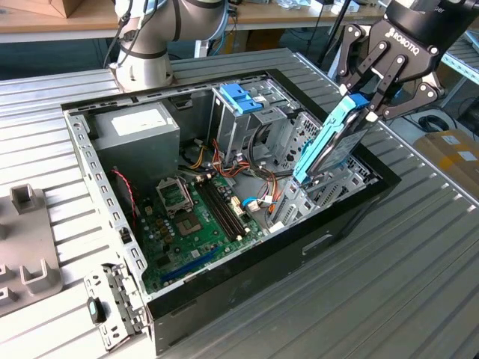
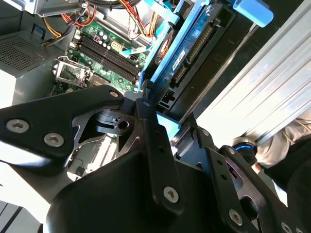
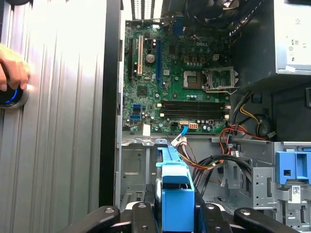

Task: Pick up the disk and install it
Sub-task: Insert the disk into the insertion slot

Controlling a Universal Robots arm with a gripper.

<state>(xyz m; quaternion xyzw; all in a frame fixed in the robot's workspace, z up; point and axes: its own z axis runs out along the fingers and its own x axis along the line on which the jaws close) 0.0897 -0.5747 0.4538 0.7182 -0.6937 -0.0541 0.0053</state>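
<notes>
The disk (image 1: 329,146), a dark drive in a light-blue carrier frame, stands steeply tilted above the open computer case (image 1: 322,232). Its lower end reaches into the metal drive bay (image 1: 340,183) at the case's side toward the exterior view's right. My black gripper (image 1: 359,105) is shut on the disk's upper end. In the first wrist view the carrier (image 3: 175,194) runs out from between my gripper (image 3: 175,216) toward the motherboard (image 3: 180,82). In the second wrist view the disk (image 2: 182,53) shows its connector edge, held in my gripper (image 2: 167,121).
Inside the case lie a green motherboard (image 1: 194,224), a grey power-supply box (image 1: 138,131), bundled cables (image 1: 224,164) and a blue latch piece (image 1: 239,97). The arm's base (image 1: 146,52) stands behind the case. Grey fixtures (image 1: 26,247) sit at the exterior view's left. A hand (image 3: 12,68) rests on a blue-lit knob (image 3: 9,97).
</notes>
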